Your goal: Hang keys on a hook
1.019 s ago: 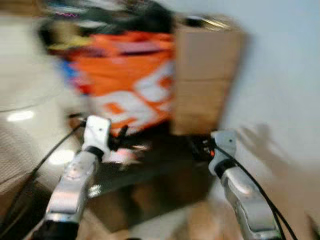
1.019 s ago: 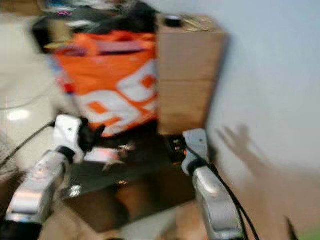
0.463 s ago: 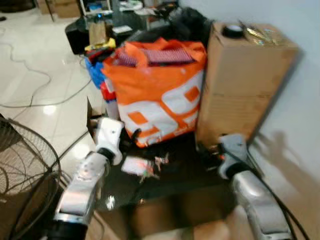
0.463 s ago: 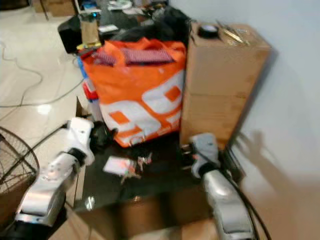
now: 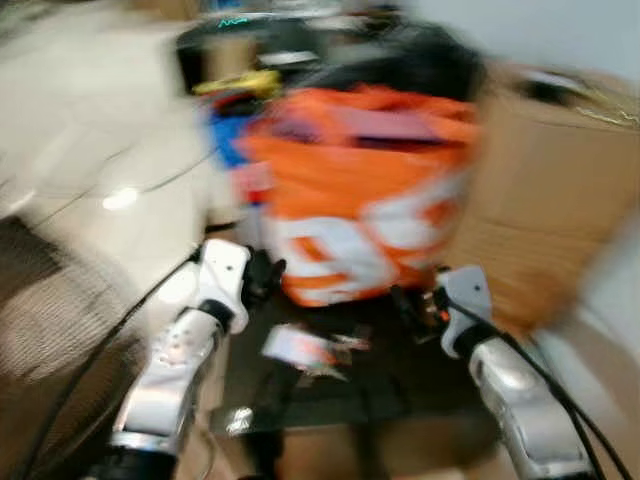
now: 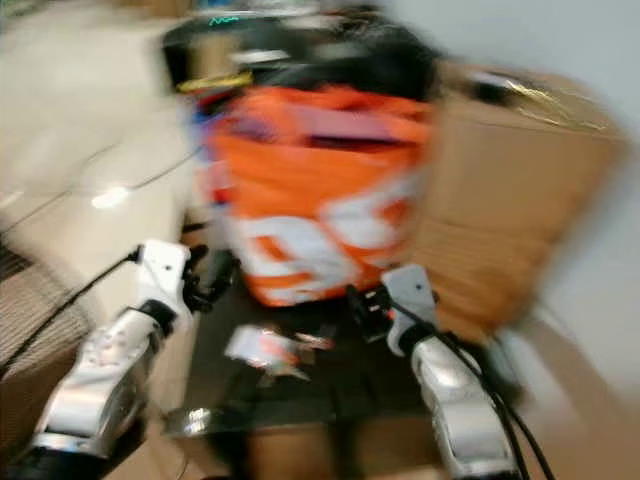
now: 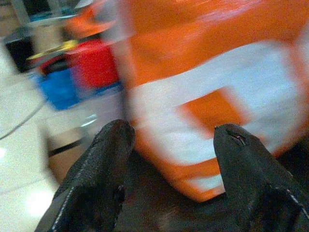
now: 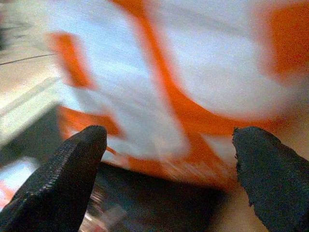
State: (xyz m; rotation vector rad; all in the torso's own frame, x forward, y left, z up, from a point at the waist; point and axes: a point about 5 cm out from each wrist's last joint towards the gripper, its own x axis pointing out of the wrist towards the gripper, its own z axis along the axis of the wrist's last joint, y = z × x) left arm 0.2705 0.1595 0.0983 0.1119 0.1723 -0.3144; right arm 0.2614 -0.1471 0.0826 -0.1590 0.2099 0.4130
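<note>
On the dark counter [image 5: 400, 380] before the orange bag [image 5: 370, 200], the keys [image 5: 305, 350] lie ungrasped, both my left hand [image 5: 262, 280] and right hand [image 5: 410, 303] spread empty, so I judge reaching down comes next.

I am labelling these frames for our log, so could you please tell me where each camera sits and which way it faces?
Left eye, on the head: looks forward and down, blurred, at the orange bag, cardboard box, and keys on the dark table; both silver arms show.
Right eye: the same scene, slightly offset.
Left wrist: looks along the left gripper, fingers apart, at the bag.
Right wrist: looks along the right gripper, fingers apart, at the bag.
All views share the bag.
</note>
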